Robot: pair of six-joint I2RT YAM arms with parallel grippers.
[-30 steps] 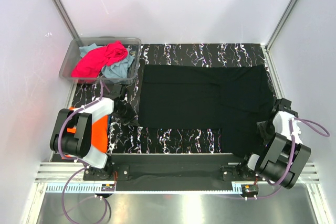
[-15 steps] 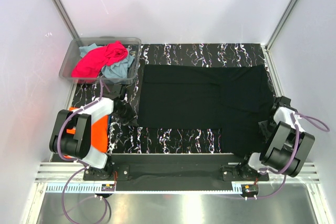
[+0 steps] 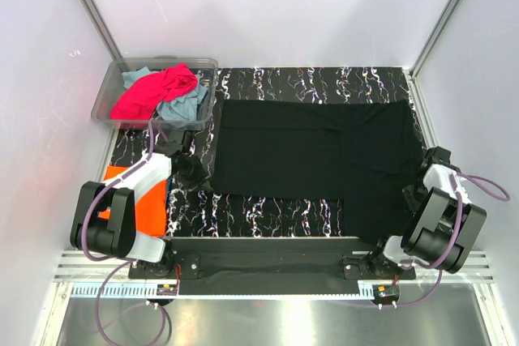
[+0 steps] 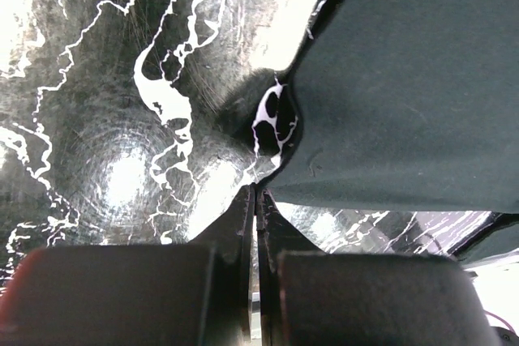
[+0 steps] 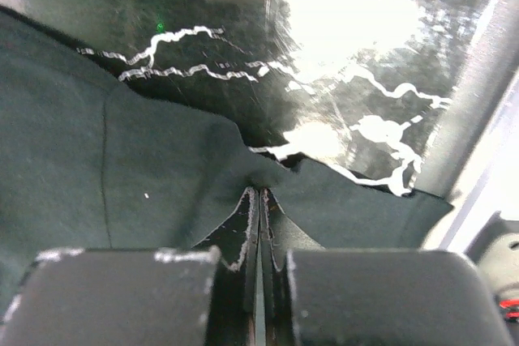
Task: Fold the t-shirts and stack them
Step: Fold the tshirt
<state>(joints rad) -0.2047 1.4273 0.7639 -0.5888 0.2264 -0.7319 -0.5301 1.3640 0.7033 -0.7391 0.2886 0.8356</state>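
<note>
Large black t-shirt (image 3: 316,160) spread flat; pink t-shirt (image 3: 154,93) crumpled

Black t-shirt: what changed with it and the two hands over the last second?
The right hand closed on the black t-shirt's near-right edge. The left arm's elbow swung outward, uncovering more of the orange t-shirt. Unchanged: the left hand stays pinched on the shirt's near-left corner, the shirt lies spread flat, and the bin and its clothes are untouched.
</note>
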